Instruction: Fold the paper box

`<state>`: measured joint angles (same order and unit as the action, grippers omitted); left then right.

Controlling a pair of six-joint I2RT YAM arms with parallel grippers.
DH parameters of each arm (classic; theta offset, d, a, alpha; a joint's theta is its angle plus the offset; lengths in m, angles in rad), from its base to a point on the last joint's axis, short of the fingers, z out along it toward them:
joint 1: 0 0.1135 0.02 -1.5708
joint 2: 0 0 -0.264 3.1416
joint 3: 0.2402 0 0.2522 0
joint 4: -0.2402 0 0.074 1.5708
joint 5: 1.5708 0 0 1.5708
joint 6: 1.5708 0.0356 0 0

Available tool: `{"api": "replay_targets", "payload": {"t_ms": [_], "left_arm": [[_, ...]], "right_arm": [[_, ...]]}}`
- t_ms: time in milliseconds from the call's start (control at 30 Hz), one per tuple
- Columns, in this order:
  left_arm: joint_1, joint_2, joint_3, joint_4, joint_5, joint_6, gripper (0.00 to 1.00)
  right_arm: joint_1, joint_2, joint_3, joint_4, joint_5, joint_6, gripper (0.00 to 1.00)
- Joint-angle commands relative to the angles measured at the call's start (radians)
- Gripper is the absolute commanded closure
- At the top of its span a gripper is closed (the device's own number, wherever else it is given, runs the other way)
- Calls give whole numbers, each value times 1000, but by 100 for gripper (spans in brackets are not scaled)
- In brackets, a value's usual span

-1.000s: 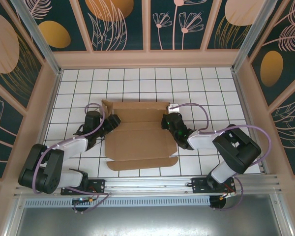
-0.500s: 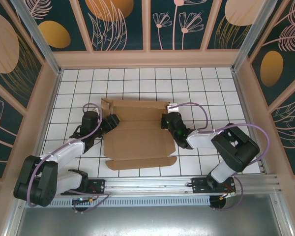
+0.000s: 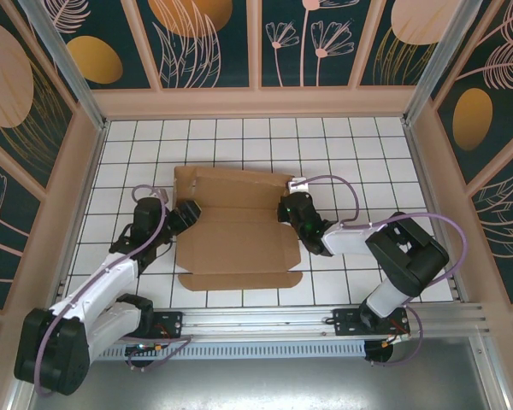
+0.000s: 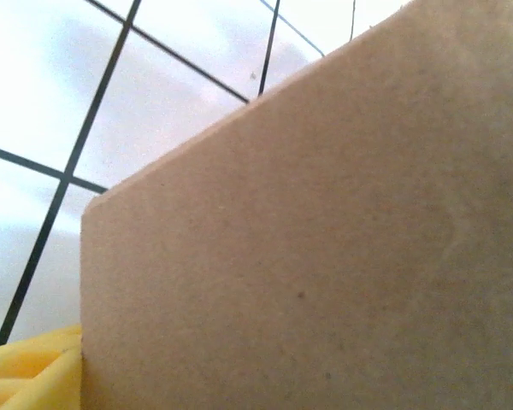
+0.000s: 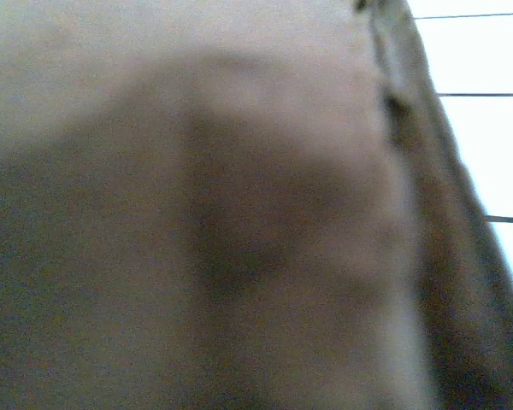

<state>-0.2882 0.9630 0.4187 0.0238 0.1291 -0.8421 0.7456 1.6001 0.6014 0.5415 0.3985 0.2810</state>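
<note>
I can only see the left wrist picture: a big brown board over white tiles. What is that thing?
Observer: From above, it is the paper box, a cut-out cardboard sheet lying on the table, not yet folded shut.
Operator: What is happening at its right side?
Observer: The right gripper sits at the sheet's right edge with its jaws shut.
</note>
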Motion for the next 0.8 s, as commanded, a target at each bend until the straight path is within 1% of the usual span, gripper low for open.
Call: {"api": "replay_targets", "payload": {"t_ms": [0, 67, 133, 200, 267, 333, 400, 500, 600, 700, 767], "left_arm": [[-8, -21, -8, 25, -31, -7, 28], [-8, -13, -7, 50, -14, 1, 33], [-6, -4, 0, 48, -21, 4, 40], [-8, -14, 20, 19, -44, 14, 51], [-7, -45, 43, -32, -84, 37, 55], [-7, -86, 73, -107, -145, 66, 54], [-7, -113, 101, -187, -197, 90, 46], [-8, -112, 110, -235, -195, 101, 39], [-8, -128, 95, -252, -199, 95, 36], [-7, -144, 112, -290, -197, 102, 45], [-6, -147, 134, -301, -177, 106, 58]], "right_arm": [[10, 34, -5, -137, -11, -23, 100], [11, 32, -3, -138, -19, -26, 100], [11, 31, -3, -140, -20, -28, 100], [11, 32, -4, -143, -14, -28, 100], [10, 31, -5, -146, -10, -28, 100], [10, 35, -5, -152, 0, -31, 100], [10, 35, -3, -158, 9, -34, 100], [9, 37, -4, -156, 19, -34, 100], [7, 43, -4, -156, 22, -31, 100], [8, 46, -6, -156, 19, -25, 100], [8, 49, -5, -154, 17, -24, 100]]}}
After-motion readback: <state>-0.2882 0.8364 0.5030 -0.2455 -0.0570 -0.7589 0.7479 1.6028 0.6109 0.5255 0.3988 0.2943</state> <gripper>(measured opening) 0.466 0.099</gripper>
